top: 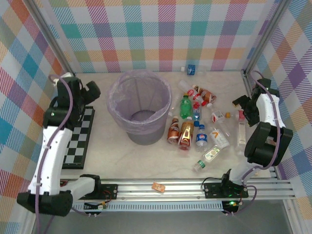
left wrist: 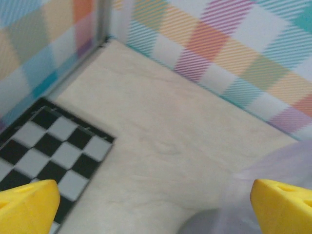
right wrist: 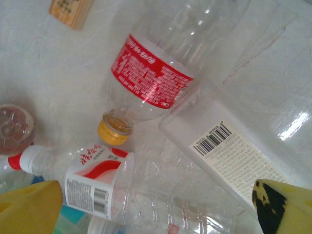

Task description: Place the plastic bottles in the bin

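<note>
Bright, even light; the close-ups are soft.
In the top view the table (top: 112, 156) is lit diffusely, seemingly from above. Only a faint shadow is cast at the near foot of the bin (top: 140, 105), and small highlights are caught on the plastic bottles (top: 185, 106) right of the bin. The left wrist view is rendered soft, with the bin's bag (left wrist: 273, 165) blurred. In the right wrist view a white glare streak is seen on the table, and the yellow fingertips (right wrist: 29, 207) are out of focus.

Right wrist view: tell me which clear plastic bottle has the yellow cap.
The clear plastic bottle with the red printed label; the neighbouring bottle with the white-and-red label wears a white cap.
</note>
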Controlling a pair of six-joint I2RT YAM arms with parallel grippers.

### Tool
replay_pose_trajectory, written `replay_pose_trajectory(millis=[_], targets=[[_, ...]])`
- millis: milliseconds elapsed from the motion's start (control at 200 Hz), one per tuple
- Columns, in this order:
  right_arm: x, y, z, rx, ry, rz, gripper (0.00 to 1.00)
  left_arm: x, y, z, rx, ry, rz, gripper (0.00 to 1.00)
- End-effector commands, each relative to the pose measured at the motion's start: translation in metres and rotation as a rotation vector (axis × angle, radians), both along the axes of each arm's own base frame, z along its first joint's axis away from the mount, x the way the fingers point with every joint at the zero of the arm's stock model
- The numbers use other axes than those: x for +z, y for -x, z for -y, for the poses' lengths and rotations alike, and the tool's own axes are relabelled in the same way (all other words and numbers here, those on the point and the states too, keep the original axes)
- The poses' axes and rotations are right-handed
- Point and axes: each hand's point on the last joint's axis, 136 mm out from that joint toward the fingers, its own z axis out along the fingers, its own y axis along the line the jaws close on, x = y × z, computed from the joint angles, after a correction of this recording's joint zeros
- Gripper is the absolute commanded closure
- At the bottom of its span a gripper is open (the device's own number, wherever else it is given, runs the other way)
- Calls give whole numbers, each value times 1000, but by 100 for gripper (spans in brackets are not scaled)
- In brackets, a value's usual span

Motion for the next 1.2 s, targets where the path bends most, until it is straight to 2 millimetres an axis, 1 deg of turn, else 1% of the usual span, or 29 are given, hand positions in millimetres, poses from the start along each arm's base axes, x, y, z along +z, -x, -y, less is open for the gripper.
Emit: replay_pose_trajectory(millis=[0,70,210,265,355,470,615,765,995,1095,1195], targets=[[-3,-5,7,-143,-45,16,1,-1,3,50,-231,16,-99,0],[-11,-8,13,-176,-46,0,1,4,-1,68,-293,-8,-116,0],[-23,-12,30,-223,-22,-26,0,-11,-8,96,-384,-16,-189,0],[-25,-14,35,-230,-11,-31,0,-17,-9,104,-406,-16,-203,0],[-28,-17,51,-238,25,-52,0,-24,-10,115,-433,-16,-226,0],[-34,-25,63,-228,30,-54,1,-30,-10,128,-464,-20,-247,0],[-46,-41,66,-204,0,-47,1,-41,-12,130,-453,-37,-288,0],[-58,-55,71,-197,0,-34,0,-48,-12,132,-448,-31,-301,0],[-79,-63,74,-195,-8,-39,0,-59,-12,139,-469,-12,-320,0],[-83,-64,75,-196,0,-26,6,-61,-11,139,-475,-11,-327,1],[-84,-66,75,-195,2,-12,15,-62,-9,139,-475,-8,-324,1]])
